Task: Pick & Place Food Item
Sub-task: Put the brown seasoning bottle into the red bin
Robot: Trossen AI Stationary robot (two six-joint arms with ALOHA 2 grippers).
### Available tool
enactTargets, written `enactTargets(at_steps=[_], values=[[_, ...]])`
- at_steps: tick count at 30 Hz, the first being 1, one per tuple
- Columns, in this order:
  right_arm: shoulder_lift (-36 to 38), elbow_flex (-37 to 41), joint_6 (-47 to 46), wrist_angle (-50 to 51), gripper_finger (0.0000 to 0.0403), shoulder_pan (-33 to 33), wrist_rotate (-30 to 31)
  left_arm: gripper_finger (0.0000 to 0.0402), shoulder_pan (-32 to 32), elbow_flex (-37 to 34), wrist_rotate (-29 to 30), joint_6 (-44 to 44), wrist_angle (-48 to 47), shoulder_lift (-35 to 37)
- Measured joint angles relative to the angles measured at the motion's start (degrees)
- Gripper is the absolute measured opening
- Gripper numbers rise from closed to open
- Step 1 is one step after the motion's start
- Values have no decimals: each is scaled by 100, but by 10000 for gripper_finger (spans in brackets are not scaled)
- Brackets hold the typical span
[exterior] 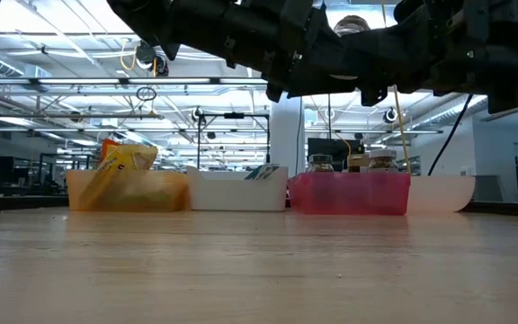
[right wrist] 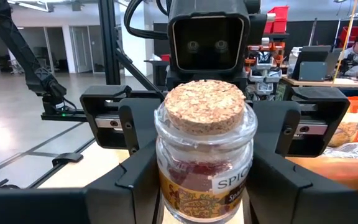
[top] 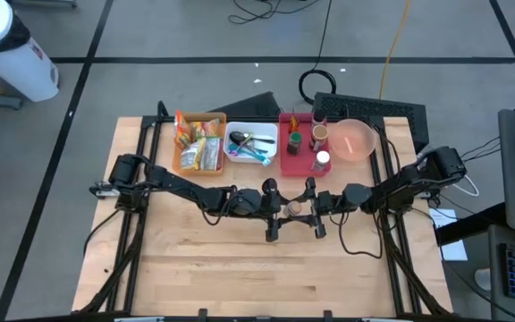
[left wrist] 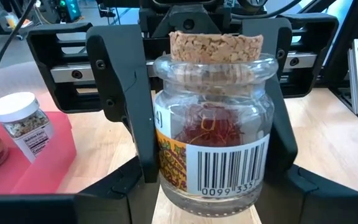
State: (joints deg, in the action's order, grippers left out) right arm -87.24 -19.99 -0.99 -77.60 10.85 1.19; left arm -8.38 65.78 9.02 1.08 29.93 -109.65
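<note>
A glass spice jar [left wrist: 210, 143] with a cork stopper, red threads inside and a barcode label hangs upright over the middle of the table [top: 257, 277]. My two grippers meet at it from opposite sides. My right gripper [top: 308, 209] comes from the table's right and is shut on the jar. My left gripper [top: 282, 211] comes from the table's left, open, with one finger [right wrist: 135, 130] on each side of the jar. In the high view the jar [top: 295, 207] shows between the two grippers. My right gripper pinches the jar's glass body by its two opposite sides [left wrist: 157, 130] between its two fingers [left wrist: 126, 106]. The fingers lie about level and come from the table's right. The jar stands upright in the hold, stopper up, clear of the table. My left gripper stands close around the same jar; whether its fingers touch the glass I cannot tell.
Along the far edge stand an orange bin of snack packets [top: 199, 143], a white bin with utensils [top: 250, 145], a red tray [top: 286, 165] with small spice jars and a pink bowl [top: 354, 140]. Bare wood fills the near half of the table.
</note>
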Motion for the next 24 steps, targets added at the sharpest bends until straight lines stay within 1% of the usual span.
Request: enactTargets(at_steps=[6, 14, 24], values=[[0, 0, 0, 35, 187, 0, 0, 218, 0, 0, 1, -8, 4, 0], [-2, 0, -9, 53, 207, 0, 4, 218, 2, 0, 17, -23, 15, 0], [-7, 0, -41, 59, 205, 0, 2, 218, 4, 0, 15, -31, 15, 0]])
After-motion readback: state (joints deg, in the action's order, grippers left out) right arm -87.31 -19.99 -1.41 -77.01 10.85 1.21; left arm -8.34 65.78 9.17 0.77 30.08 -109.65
